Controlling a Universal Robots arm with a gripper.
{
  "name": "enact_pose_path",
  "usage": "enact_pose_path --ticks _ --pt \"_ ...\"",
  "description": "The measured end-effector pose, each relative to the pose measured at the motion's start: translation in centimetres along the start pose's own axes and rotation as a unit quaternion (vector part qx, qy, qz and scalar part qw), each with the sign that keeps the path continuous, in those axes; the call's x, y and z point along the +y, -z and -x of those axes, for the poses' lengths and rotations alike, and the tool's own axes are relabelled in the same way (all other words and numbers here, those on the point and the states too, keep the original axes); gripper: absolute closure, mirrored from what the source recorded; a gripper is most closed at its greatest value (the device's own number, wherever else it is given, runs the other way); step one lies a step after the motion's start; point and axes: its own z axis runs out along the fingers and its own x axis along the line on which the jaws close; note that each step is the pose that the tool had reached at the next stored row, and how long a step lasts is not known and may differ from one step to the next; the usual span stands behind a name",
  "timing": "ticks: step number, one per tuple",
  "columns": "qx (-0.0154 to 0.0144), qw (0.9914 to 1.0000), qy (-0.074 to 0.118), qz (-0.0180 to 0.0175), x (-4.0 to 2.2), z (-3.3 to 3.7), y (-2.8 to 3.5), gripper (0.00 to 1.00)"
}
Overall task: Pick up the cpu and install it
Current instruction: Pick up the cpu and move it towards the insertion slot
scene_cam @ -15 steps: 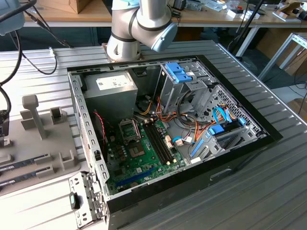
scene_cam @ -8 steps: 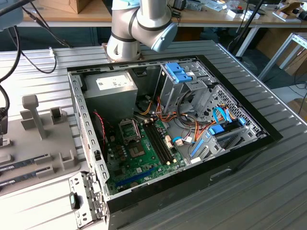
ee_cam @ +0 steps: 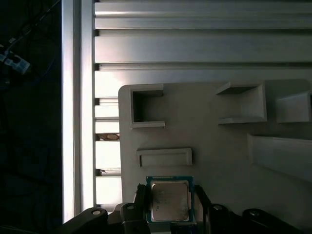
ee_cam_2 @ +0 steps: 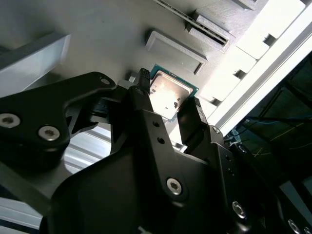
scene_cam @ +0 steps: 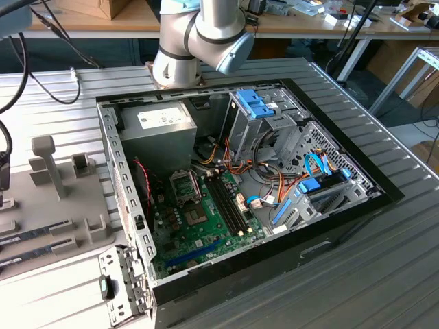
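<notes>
The cpu [ee_cam_2: 169, 92] [ee_cam: 169, 199] is a flat square chip with a silvery top and a thin green rim. It lies at the grey fixture plate [ee_cam: 219, 146], just beside a low rectangular ridge. In both wrist views my gripper [ee_cam_2: 168, 96] [ee_cam: 169, 208] straddles it. One black finger [ee_cam_2: 142, 84] presses one edge and the other finger [ee_cam_2: 195, 111] presses the opposite edge. I cannot tell whether the chip has left the plate. In the exterior view the motherboard's empty socket frame [scene_cam: 185, 186] sits inside the open computer case [scene_cam: 329, 226].
The grey fixture plate [scene_cam: 62, 205] with upright posts and slots stands at the exterior view's left, on a ribbed metal table [scene_cam: 384, 274]. The case holds a power supply [scene_cam: 158, 127], blue drive brackets [scene_cam: 257, 104] and bundles of cables. The arm's joints [scene_cam: 199, 34] hang above the case's far side.
</notes>
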Motion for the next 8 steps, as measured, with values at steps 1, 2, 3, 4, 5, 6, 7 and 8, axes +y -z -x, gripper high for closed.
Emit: enact_pose_path --ticks 1,2,3,4,5,6,7,8 --pt "0.0 1.0 0.0 0.0 0.0 0.0 0.05 0.53" --pt "0.0 1.0 0.0 0.0 0.0 0.0 0.1 0.53" --pt "0.0 1.0 0.0 0.0 0.01 0.01 0.22 0.53" --pt "0.0 1.0 0.0 0.0 0.01 0.01 0.31 0.53" --pt "0.0 1.0 0.0 0.0 0.01 0.01 0.37 0.53" --pt "-0.0001 1.0 0.0 0.0 0.01 0.02 0.44 0.53" --pt "0.0 1.0 0.0 0.0 0.02 0.02 0.57 0.53" --pt "0.0 1.0 0.0 0.0 0.02 0.02 0.62 0.53"
